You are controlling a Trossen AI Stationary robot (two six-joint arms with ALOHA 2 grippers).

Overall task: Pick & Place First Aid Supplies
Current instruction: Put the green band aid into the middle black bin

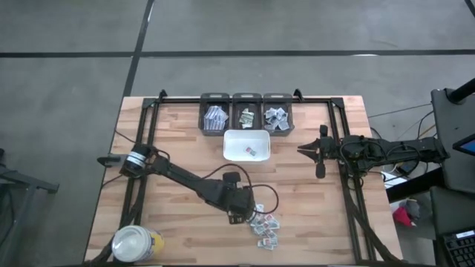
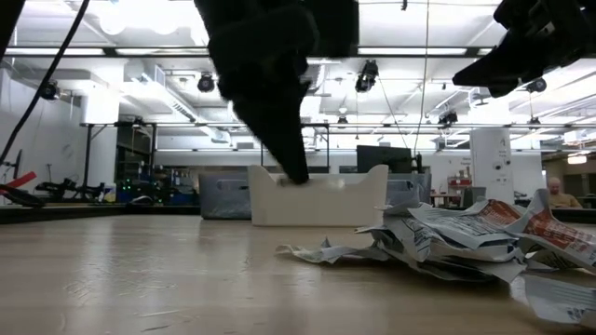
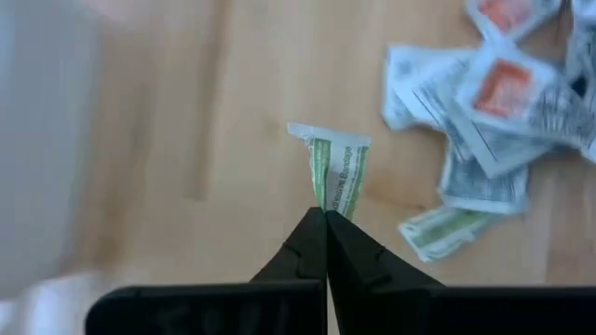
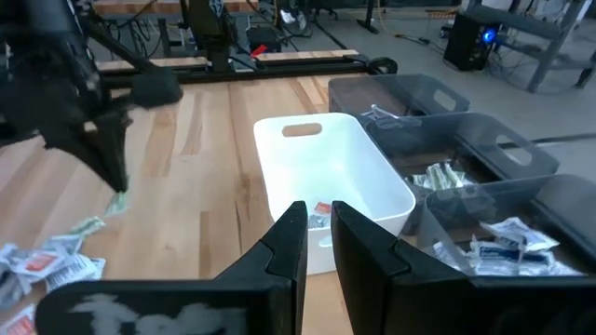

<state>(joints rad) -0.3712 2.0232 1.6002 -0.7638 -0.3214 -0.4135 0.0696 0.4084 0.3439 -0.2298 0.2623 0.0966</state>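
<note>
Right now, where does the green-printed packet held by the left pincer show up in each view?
High view: hidden under the left pincer, beside the packet pile.
Low view: not discernible at the dark fingers' tip.
Left wrist view: green-printed packet mid-picture, pinched between the shut fingers.
Right wrist view: small green scrap at the far arm's tip.
Shared landmark: the white tray.

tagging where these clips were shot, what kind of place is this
Probably a robotics lab or workshop in an industrial hall. The light wooden butcher-block table stands on bare grey concrete floor, the low view shows exposed white ceiling ducts, and dark workbenches loaded with equipment line the back.
</note>
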